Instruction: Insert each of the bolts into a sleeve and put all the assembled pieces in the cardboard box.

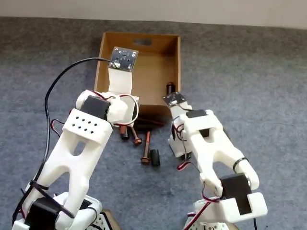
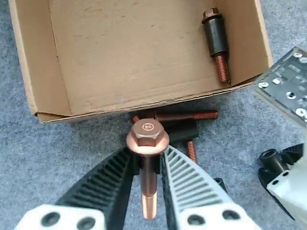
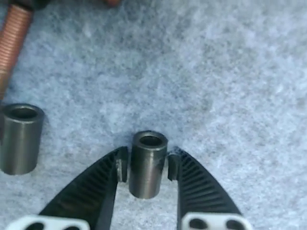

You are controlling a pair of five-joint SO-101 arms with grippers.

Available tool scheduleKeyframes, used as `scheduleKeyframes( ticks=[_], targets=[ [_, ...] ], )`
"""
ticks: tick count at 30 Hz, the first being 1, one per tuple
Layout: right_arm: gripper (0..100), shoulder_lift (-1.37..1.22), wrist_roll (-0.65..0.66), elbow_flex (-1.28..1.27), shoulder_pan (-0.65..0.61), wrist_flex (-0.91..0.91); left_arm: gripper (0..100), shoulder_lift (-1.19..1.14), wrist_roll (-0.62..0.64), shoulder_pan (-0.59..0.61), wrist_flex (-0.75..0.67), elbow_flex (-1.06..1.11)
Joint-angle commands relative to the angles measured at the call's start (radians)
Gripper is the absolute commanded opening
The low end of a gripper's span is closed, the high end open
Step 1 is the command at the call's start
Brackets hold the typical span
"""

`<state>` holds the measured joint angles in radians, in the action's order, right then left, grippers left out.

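My left gripper (image 2: 148,158) is shut on a copper bolt (image 2: 147,139), held just in front of the cardboard box (image 2: 43,96) with its hex head toward the box. Inside the box lies one assembled bolt-and-sleeve piece (image 2: 216,40), also seen in the high view as a piece (image 1: 170,87) at the box's right wall. My right gripper (image 3: 147,163) is open around a dark sleeve (image 3: 147,167) on the carpet. A second sleeve (image 3: 20,139) lies beside it. Loose bolts (image 1: 146,146) and a sleeve (image 1: 154,157) lie between the arms.
Grey carpet (image 1: 268,86) covers the table. More bolts (image 2: 189,115) and a dark sleeve (image 2: 184,129) lie against the box's front wall. The other arm's wrist parts (image 2: 288,96) sit close beside the box's corner. A threaded bolt end (image 3: 12,45) lies near the right gripper.
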<state>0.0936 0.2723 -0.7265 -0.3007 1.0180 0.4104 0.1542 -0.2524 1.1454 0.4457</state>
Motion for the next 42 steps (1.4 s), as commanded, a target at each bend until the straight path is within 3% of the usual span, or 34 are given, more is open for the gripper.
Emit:
scheduleKeyframes(
  ticks=[1, 7, 16, 20, 24, 28, 36, 42],
  targets=[
    [15.2, 0.110, 0.011, -0.070, -0.004, -0.054, 1, 0.047, 0.005, -0.007, -0.002, -0.015],
    [15.2, 0.142, 0.038, -0.125, -0.004, -0.071, 1, 0.047, 0.005, -0.007, -0.002, -0.015],
    [14.6, -0.041, 0.040, -0.054, -0.004, -0.137, 1, 0.047, 0.005, -0.007, -0.002, -0.015],
    [0.2, -0.065, 0.040, -0.031, -0.002, -0.136, 1, 0.047, 0.005, -0.007, -0.002, -0.015],
    [0.5, -0.056, 0.038, -0.036, -0.002, -0.131, 1, 0.047, 0.005, -0.007, -0.003, -0.015],
    [0.6, 0.122, 0.018, -0.093, -0.004, -0.116, 1, 0.047, 0.005, -0.007, 0.003, -0.015],
    [0.6, 0.737, -0.087, -0.371, -0.005, -0.208, 1, 0.047, 0.005, -0.007, 0.003, -0.015],
    [0.6, 0.931, -0.101, -0.430, -0.005, -0.285, 1, 0.054, 0.005, -0.007, -0.002, -0.035]
  ],
)
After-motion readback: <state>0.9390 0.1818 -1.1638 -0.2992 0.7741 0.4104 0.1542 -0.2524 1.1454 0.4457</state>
